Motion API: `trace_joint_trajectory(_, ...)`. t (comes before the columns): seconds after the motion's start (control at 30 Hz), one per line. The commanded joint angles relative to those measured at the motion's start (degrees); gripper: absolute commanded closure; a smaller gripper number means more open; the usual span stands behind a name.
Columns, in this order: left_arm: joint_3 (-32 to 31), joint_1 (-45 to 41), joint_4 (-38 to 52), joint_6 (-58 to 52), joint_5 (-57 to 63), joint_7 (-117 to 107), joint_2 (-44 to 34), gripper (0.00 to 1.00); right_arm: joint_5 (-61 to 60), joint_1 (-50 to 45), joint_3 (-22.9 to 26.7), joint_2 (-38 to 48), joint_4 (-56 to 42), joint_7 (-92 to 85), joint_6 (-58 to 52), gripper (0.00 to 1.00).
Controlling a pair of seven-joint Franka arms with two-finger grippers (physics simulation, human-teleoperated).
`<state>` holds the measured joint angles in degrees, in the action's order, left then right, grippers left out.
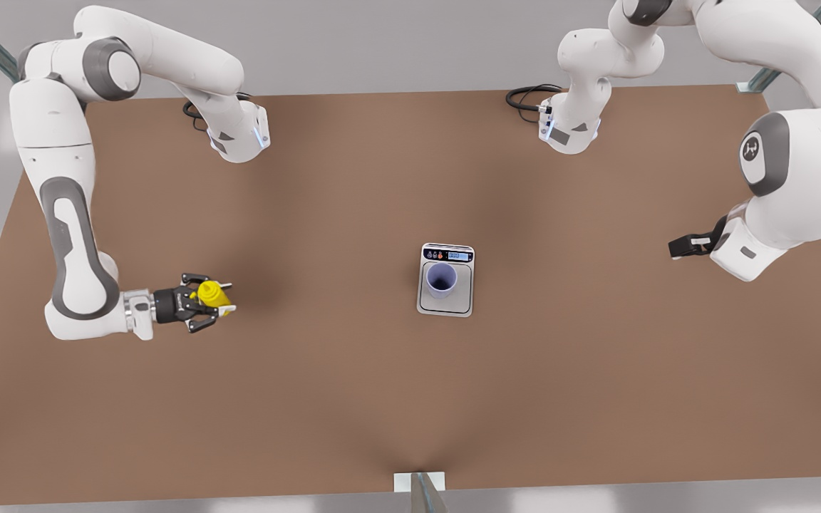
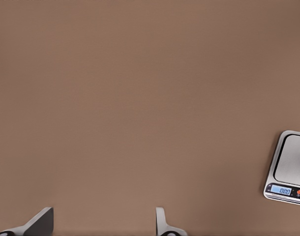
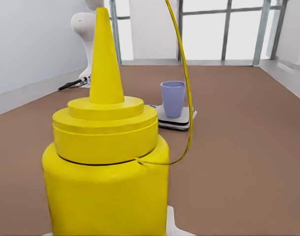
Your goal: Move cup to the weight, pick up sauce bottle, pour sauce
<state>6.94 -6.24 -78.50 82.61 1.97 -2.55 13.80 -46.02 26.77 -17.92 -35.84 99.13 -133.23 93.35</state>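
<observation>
We see the right gripper [image 1: 212, 302] closed around the sauce bottle [image 1: 212, 294] at the front view's left, well apart from the weight [image 1: 446, 305]. Its nozzle points up, and the cup [image 3: 173, 98] stands upright on the weight's plate at the middle of the table [image 1: 353, 399]. The left gripper [image 2: 103, 227] hangs empty with fingers [image 2: 162, 223] spread, at the front view's right.

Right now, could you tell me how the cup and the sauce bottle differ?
The cup is lavender-blue and open-topped; the sauce bottle is bright yellow with a pointed nozzle. The cup stands free on the weight; the sauce bottle sits between the right tool's fingers. The left tool waits. Both stand upright.
</observation>
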Motion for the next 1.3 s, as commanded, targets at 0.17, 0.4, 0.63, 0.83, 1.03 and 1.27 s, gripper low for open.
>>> trace_joint_trajectory(0.17,0.00,0.00,0.01,0.01,0.05,0.00,0.00,0.00,-2.50,1.88,-0.01,-3.54,-0.16,-4.85,-0.01,0.49)
trace_joint_trajectory(0.4,0.00,-0.09,0.01,0.01,0.05,0.00,0.35,0.00,-3.03,2.32,0.08,-7.23,-0.78,-9.24,0.61,0.49)
trace_joint_trajectory(0.63,0.00,0.00,0.01,-0.34,0.05,0.00,0.44,0.00,-3.12,2.41,0.43,-7.84,-0.78,-10.21,0.87,0.48)
trace_joint_trajectory(0.83,0.09,-0.09,0.01,-0.43,0.05,0.00,0.70,0.00,-3.03,2.85,0.69,-8.64,-0.60,-10.21,2.01,0.47)
trace_joint_trajectory(1.03,0.09,0.00,0.01,-0.78,0.05,-0.09,0.87,0.00,-2.76,3.02,0.69,-9.52,-0.78,-10.39,2.45,0.46)
trace_joint_trajectory(1.27,0.09,-0.09,0.01,-0.69,0.40,-0.09,1.40,0.00,-2.68,3.02,0.78,-9.96,-0.78,-10.83,3.24,0.43)
